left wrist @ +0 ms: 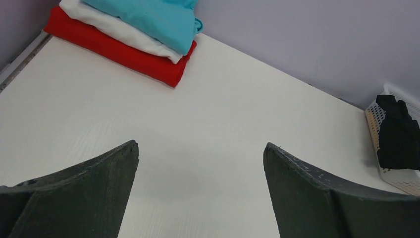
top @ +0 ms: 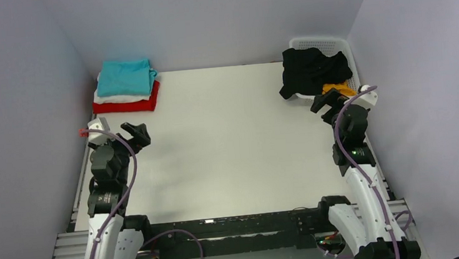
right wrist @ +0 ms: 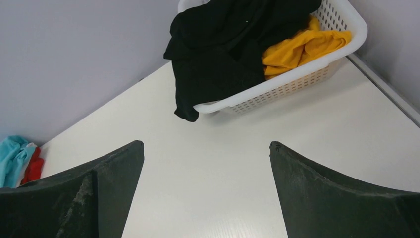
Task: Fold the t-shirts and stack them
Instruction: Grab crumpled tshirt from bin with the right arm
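L claw (left wrist: 200,148): wide open, holds nothing. Hangs over the left side of the table (top: 228,142), faces the pile (top: 125,88).
R claw (right wrist: 207,146): wide open, nothing in it. Hangs just in front of the basket (right wrist: 297,84).
Mid: table is white & bare here. Good spot to lay a shirt flat.
Step now (my guess): get the next shirt out of the basket w/ R claw.
Next one: black shirt (right wrist: 218,54), big & lumpy, in the basket at far right. Part of it hangs over the rim, down to the table.
Do it well: pinch the hanging bit, it's closest. Lift up first, then pull to the mid, slow. L claw can take the other side to spread it.
In the way: orange shirt (right wrist: 302,47) sits in the basket, partly under the black one. Could get dragged out w/ it.
Basket: white plastic w/ holes, prob. light. May slide or tip if cloth snags.
Far left corner: the pile, folded. teal shirt (top: 125,77) on top, white shirt (top: 118,98) in the mid, red shirt (top: 128,105) at the bottom.
Sides: walls (top: 205,19) are close, not much room to swing.
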You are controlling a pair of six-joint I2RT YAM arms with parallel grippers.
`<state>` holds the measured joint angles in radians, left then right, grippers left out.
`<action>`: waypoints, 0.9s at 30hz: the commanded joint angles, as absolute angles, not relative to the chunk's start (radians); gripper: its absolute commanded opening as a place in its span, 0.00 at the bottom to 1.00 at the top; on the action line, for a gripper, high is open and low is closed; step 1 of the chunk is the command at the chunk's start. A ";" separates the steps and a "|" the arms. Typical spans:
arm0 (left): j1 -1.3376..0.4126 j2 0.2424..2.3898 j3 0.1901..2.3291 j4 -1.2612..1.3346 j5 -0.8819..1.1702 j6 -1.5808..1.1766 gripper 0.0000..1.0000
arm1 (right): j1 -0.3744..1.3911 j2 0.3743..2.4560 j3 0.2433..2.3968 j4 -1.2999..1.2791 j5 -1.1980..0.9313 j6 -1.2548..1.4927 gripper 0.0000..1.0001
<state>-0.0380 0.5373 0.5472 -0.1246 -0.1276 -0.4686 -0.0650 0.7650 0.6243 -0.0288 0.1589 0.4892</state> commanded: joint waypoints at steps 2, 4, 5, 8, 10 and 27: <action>-0.039 0.502 0.568 -0.128 -0.114 -0.469 0.99 | -0.067 0.841 0.715 -0.010 0.155 0.479 1.00; -0.040 0.494 0.566 -0.134 -0.118 -0.466 0.99 | -0.068 0.925 0.766 -0.006 0.092 0.427 1.00; -0.039 0.488 0.561 -0.132 -0.117 -0.461 0.99 | -0.068 0.979 0.806 -0.008 0.059 0.408 1.00; -0.038 0.479 0.540 -0.107 -0.111 -0.458 0.99 | -0.071 1.189 0.978 -0.104 0.070 0.497 1.00; -0.039 0.478 0.529 -0.092 -0.114 -0.453 0.99 | -0.079 1.348 1.097 -0.120 0.088 0.505 1.00; -0.037 0.506 0.488 -0.040 -0.113 -0.439 0.99 | -0.106 2.219 1.814 -0.103 0.335 0.700 1.00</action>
